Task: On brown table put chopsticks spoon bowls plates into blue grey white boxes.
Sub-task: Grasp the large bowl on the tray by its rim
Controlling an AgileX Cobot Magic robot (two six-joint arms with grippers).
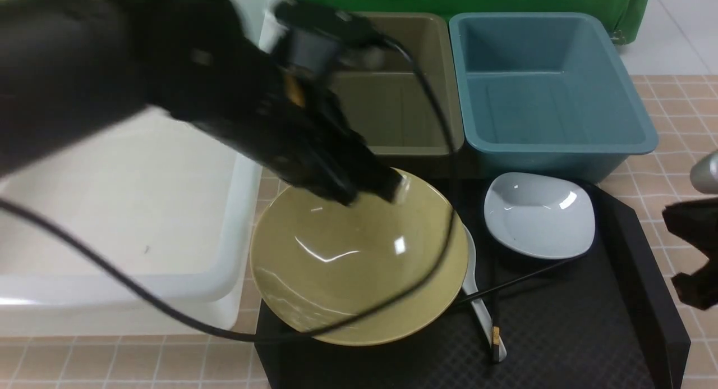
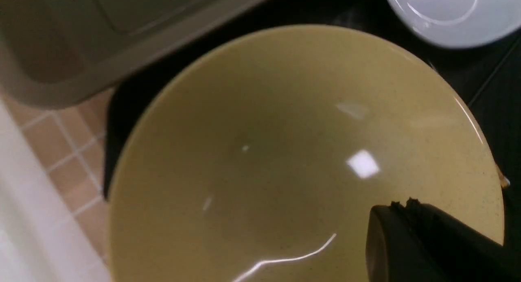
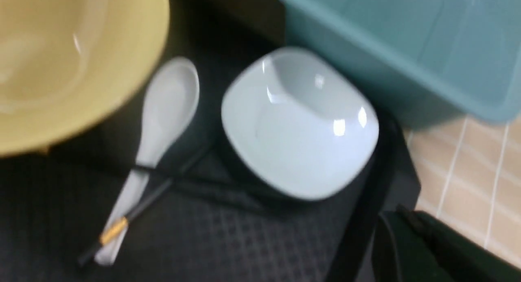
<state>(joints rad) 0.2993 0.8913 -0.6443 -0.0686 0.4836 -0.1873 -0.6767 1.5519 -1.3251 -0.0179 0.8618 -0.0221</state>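
- The left gripper [image 1: 388,190] has its fingers pressed together, with nothing visible between them.
- Its tip hangs at the far rim of the yellow-green bowl [image 1: 359,265], over the inner slope. I cannot tell whether it touches the glaze.
- The bowl sits at the left end of the black tray [image 1: 561,333], just beside the white box [image 1: 112,209].
- A white ceramic spoon [image 1: 477,302] lies just right of the bowl, its scoop tucked partly under the rim.
- Black chopsticks [image 1: 496,335] with a gold band cross the spoon's handle.
- A square white dish [image 1: 538,215] rests at the tray's far right, just in front of the blue box [image 1: 549,91].
- The grey box [image 1: 392,97] stands between the white and blue ones.
- The right gripper [image 1: 693,254] is closed with nothing seen in it. It sits over the tiled table [image 1: 684,114] off the tray's right side, apart from the dish.
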